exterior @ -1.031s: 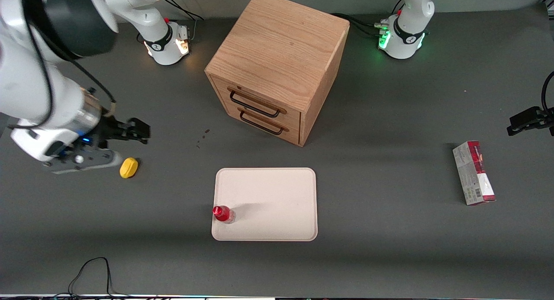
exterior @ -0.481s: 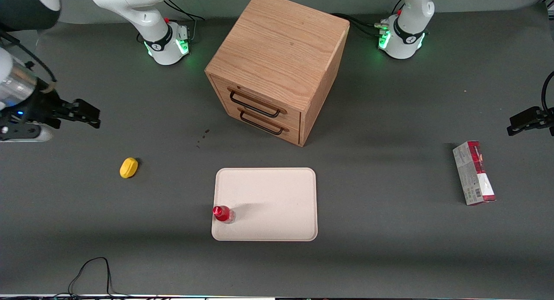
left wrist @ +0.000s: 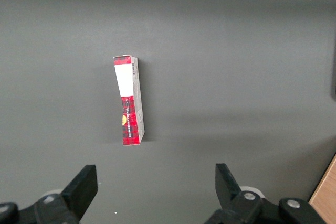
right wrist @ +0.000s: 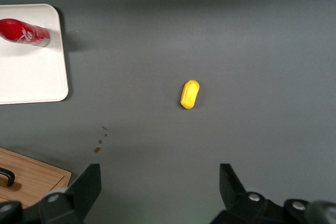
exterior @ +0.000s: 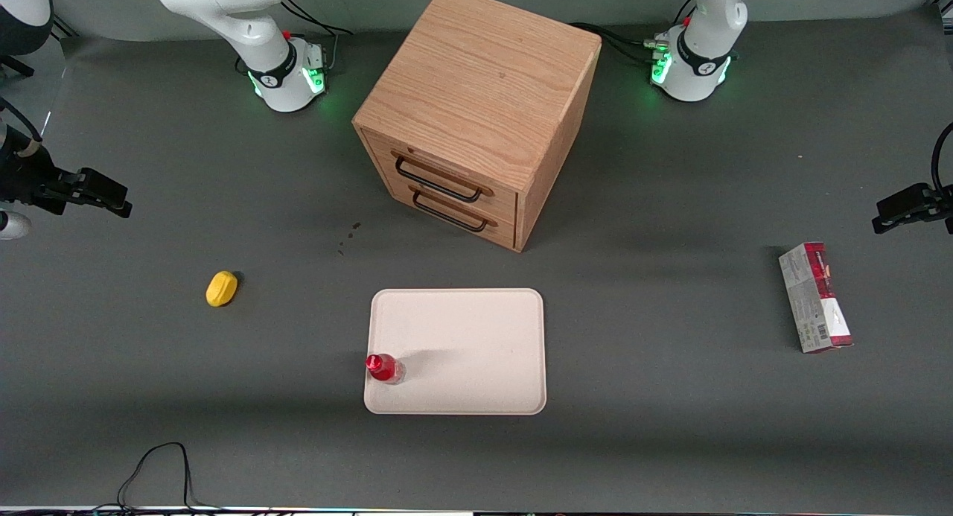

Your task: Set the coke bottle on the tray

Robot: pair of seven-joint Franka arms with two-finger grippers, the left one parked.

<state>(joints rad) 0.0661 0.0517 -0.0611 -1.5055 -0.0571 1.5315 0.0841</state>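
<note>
Fingers (right wrist: pixel 231 182) of the gripper (right wrist: pixel 160 190) are spread wide with nothing held between them. The gripper (exterior: pixel 97 196) is raised above the table (exterior: pixel 670 441) at the working arm's end, well apart from the tray (exterior: pixel 476 337). A yellow lump (exterior: pixel 222 288) is seen on the table between gripper and tray. The coke bottle (exterior: pixel 383 368) is stood upright on the tray, in the corner nearest the front camera toward the working arm's end. A wooden cabinet (exterior: pixel 476 106) is placed farther from the camera than the tray.
</note>
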